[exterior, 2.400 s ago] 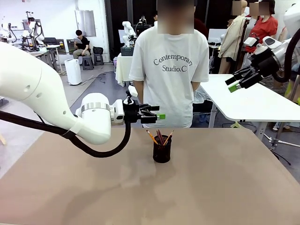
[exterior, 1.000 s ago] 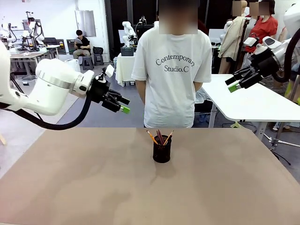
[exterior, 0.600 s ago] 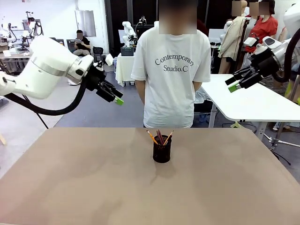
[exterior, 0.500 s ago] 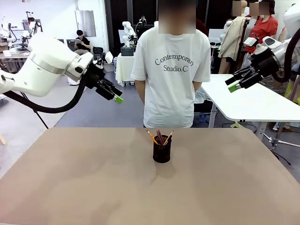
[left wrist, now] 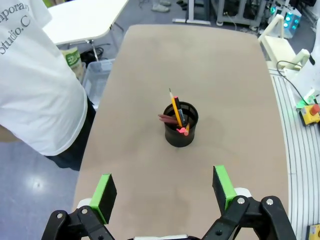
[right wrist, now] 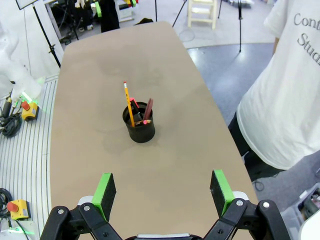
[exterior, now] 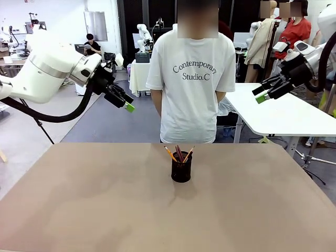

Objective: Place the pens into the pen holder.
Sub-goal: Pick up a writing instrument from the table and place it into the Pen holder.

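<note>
Pens all in the holder; task looks done.

Worktop (exterior: 79, 210) lies bare apart from the holder (exterior: 181, 170), which stands just past its centre toward 12 o'clock, near the person (exterior: 191, 79) at the far edge. Left end effector (exterior: 119, 98) is raised at 10 o'clock, fingers spread and empty; right end effector (exterior: 266, 90) is raised at 2 o'clock, also spread and empty. Pens (exterior: 178, 153) stand upright in the holder, the yellow pencil tallest; none lies loose, so I judge nothing is left to place.
</note>
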`<act>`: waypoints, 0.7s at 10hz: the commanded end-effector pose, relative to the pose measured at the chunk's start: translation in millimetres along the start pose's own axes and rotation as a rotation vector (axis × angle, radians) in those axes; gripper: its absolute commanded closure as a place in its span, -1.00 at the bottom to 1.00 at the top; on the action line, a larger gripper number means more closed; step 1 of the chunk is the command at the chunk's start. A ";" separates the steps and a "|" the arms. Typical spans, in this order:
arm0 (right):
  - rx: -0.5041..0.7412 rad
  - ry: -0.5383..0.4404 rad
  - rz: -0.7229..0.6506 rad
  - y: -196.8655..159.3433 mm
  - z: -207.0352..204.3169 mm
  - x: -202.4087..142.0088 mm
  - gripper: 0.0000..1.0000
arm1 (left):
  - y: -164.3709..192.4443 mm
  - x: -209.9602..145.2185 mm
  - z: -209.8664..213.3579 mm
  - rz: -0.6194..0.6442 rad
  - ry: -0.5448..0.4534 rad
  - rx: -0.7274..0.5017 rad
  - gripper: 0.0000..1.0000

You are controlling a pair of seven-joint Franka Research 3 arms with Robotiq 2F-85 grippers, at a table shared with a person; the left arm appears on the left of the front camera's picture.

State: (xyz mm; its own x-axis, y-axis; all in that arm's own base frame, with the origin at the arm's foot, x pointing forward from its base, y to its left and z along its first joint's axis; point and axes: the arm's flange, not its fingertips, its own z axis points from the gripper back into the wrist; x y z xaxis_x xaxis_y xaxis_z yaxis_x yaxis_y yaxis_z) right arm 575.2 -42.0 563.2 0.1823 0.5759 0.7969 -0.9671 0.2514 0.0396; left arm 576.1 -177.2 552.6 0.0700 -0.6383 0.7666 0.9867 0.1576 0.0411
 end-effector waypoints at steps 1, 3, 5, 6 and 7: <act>-0.008 -0.002 -0.013 1.2 -0.1 3.5 -1.00 | 2.1 -1.0 3.6 0.023 0.031 -0.003 -1.00; -0.008 -0.002 -0.013 1.2 -0.1 3.5 -1.00 | 2.8 -0.4 7.7 0.032 0.052 0.001 -1.00; -0.008 -0.002 -0.013 1.2 -0.1 3.5 -1.00 | 4.0 -0.9 9.1 0.042 0.053 0.000 -1.00; -0.008 -0.002 -0.013 1.2 -0.1 3.5 -1.00 | 3.0 -0.5 8.8 0.035 0.048 0.006 -1.00; -0.008 -0.002 -0.013 1.2 -0.1 3.5 -1.00 | 2.9 -1.1 8.7 0.000 0.031 0.010 -1.00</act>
State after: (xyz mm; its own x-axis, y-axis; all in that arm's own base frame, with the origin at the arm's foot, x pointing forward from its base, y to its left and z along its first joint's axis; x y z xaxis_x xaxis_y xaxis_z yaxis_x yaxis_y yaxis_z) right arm 575.2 -42.0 563.2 0.1823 0.5759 0.7969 -0.9671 0.2514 0.0395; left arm 577.1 -172.4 552.7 0.0925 -0.6588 0.7466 0.9841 0.1746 0.0321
